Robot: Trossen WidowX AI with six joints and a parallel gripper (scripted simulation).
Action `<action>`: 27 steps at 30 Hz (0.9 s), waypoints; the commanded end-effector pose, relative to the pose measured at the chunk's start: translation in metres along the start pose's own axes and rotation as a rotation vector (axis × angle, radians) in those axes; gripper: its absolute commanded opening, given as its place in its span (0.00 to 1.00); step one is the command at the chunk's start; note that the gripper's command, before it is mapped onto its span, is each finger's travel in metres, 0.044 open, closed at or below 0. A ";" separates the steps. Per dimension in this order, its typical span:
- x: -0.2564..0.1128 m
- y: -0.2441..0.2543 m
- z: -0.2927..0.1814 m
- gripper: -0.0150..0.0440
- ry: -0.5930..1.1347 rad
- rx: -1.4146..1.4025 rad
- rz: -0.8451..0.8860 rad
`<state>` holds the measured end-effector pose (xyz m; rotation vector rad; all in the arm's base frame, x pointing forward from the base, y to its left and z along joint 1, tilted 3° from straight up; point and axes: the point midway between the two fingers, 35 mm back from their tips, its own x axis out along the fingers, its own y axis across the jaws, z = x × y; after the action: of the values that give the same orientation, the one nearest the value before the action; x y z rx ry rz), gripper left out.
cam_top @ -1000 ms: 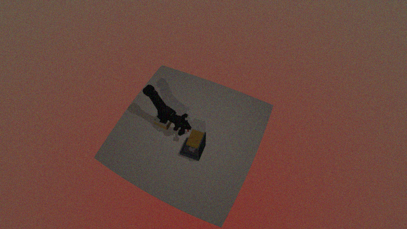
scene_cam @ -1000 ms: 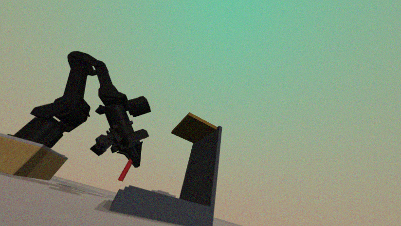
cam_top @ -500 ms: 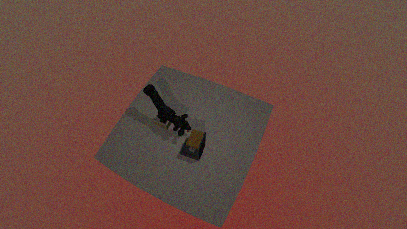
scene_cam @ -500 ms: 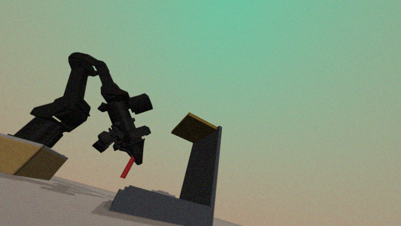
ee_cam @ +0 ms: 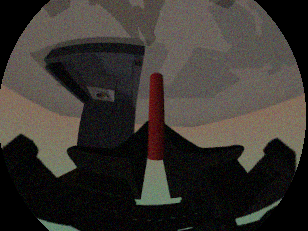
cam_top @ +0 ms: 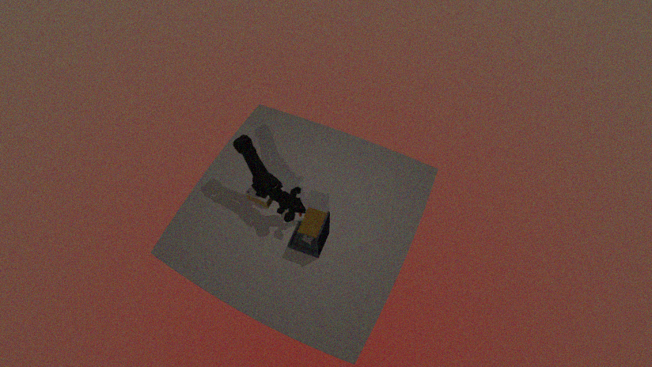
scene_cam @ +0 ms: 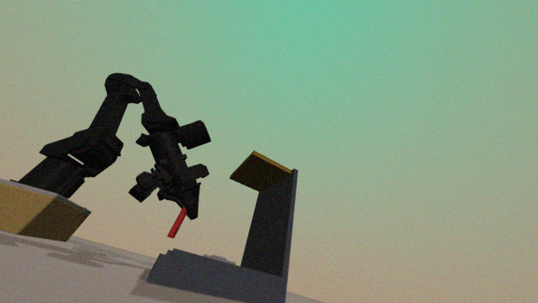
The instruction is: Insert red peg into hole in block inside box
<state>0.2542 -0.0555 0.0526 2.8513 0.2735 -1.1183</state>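
Observation:
My gripper point(cam_top: 302, 210) point(scene_cam: 189, 211) point(ee_cam: 154, 124) is shut on the upper end of the red peg point(cam_top: 300, 214) point(scene_cam: 177, 223) point(ee_cam: 156, 106). The peg hangs clear of the table, about upright, its lower part free below the fingers. The dark grey box point(cam_top: 324, 234) point(scene_cam: 225, 275) point(ee_cam: 95, 51) stands beside it; the peg is outside and not under the yellow roof point(cam_top: 314, 221) point(scene_cam: 263, 171). In the wrist view the pale block point(ee_cam: 109, 91) shows its dark hole inside the box, left of the peg. The exterior view shows only the block's top point(scene_cam: 220, 258) over the low wall.
The box's tall wall point(scene_cam: 269, 225) point(ee_cam: 107, 124) carries the roof. A yellow-sided stand point(cam_top: 259, 200) point(scene_cam: 41, 212) is at the arm's base. The grey table point(cam_top: 365, 191) point(scene_cam: 22, 259) has its edges in sight in the top view.

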 end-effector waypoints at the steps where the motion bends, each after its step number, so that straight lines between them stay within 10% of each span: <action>1: 0.000 0.008 -0.004 0.25 0.008 -0.002 0.006; 27: 0.000 0.064 -0.002 0.25 0.010 0.036 0.056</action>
<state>0.2657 -0.1119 0.0519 2.8760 0.1797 -1.1252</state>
